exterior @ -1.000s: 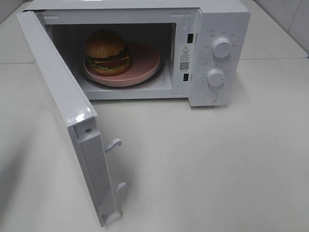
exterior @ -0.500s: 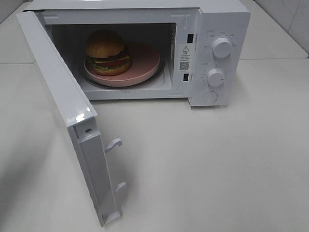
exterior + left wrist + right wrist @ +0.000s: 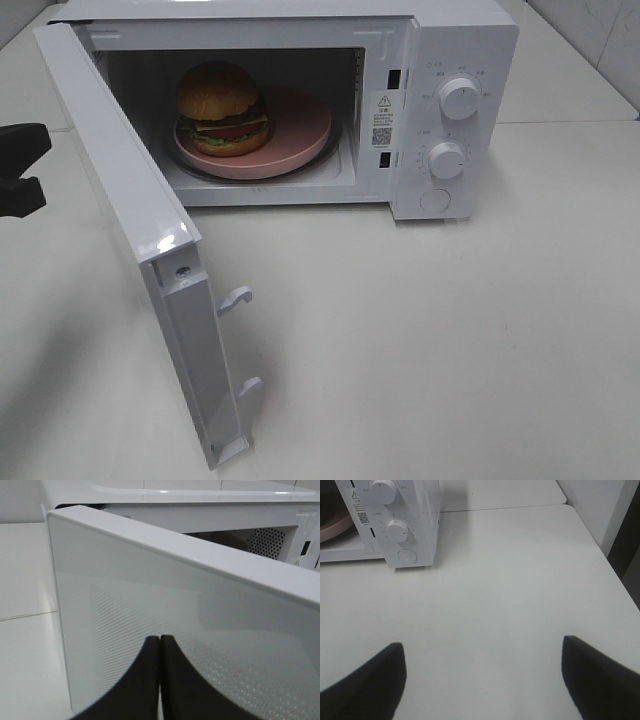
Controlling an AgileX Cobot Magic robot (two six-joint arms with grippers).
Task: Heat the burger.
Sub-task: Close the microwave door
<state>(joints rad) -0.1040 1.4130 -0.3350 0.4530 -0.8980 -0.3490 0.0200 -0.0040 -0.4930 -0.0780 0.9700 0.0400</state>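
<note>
One burger (image 3: 222,108) is sitting on the left part of a pink plate (image 3: 305,120) inside the white microwave (image 3: 455,40), whose door (image 3: 120,190) is standing wide open. The left tool (image 3: 160,647), its fingers pressed together and holding nothing, is facing the door's outer side. The right tool (image 3: 482,650) is hanging with its fingers spread wide above the table (image 3: 520,570), gripping nothing.

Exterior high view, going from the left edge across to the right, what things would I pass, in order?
left pincer → open microwave door → burger → dial panel
</note>
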